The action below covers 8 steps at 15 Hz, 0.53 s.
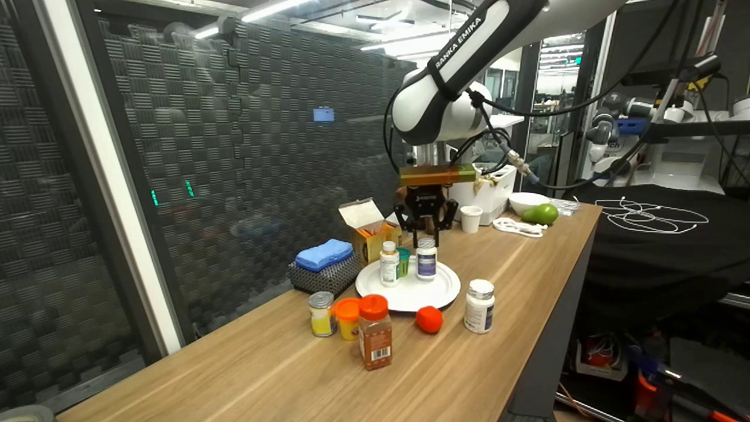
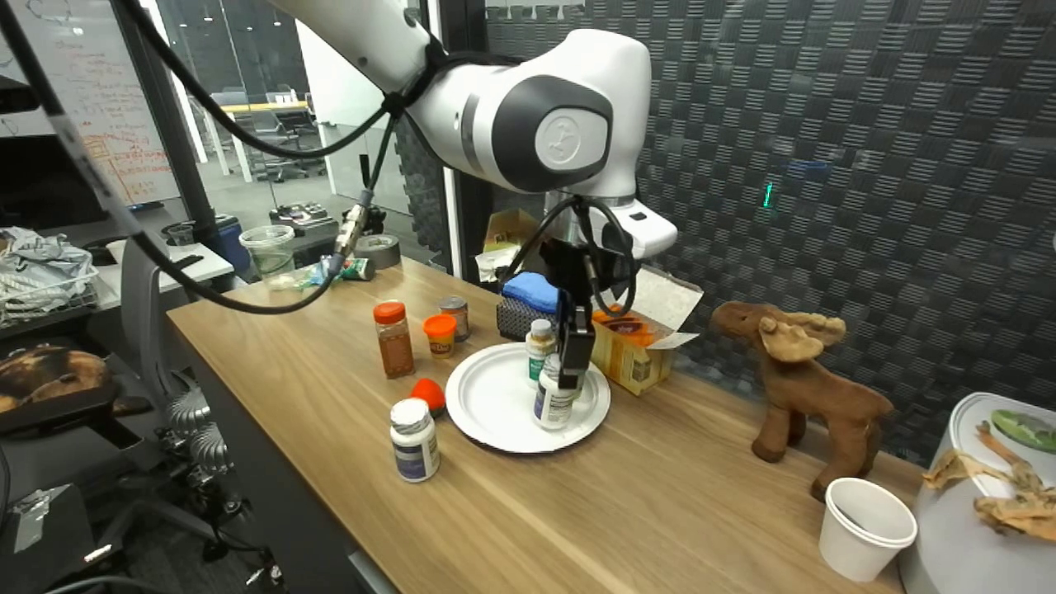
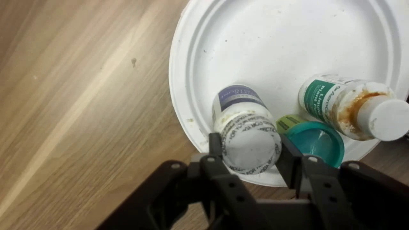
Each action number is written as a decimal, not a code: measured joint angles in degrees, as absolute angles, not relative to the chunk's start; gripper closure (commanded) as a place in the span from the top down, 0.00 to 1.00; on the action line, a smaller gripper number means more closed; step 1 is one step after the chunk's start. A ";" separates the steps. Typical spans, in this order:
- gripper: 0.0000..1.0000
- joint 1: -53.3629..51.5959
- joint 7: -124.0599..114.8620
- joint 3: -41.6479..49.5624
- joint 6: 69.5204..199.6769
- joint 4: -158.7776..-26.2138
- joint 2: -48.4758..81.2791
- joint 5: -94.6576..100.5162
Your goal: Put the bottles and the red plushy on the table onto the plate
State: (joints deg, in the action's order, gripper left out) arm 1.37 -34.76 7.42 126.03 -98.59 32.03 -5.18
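Observation:
In the wrist view my gripper (image 3: 249,147) is shut on the cap of a white bottle with a purple label (image 3: 240,97), one finger against each side. This bottle is upright, over the near part of the white plate (image 3: 287,41); whether its base touches is hard to tell. Beside it on the plate are a green-labelled white bottle (image 3: 322,95) and a teal-capped jar (image 3: 314,140). Off the plate, on the table (image 1: 281,375), stand another white bottle (image 1: 480,308), a brown red-capped bottle (image 1: 375,334), an orange-capped jar (image 1: 347,319) and the red plushy (image 1: 429,319).
A can (image 1: 322,316) stands next to the orange-capped jar. Close behind the plate are an open yellow box (image 2: 635,363) and a blue sponge (image 1: 324,255) on a dark mesh block. A brown plush moose (image 2: 817,392) and a paper cup (image 2: 866,528) stand farther along the table.

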 measured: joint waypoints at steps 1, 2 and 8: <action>0.20 1.37 -34.76 7.40 126.03 -98.51 32.27 -5.46; 0.20 1.37 -34.76 7.40 126.03 -98.39 32.50 -5.68; 0.78 1.36 -34.76 7.43 126.25 -97.86 32.99 -5.76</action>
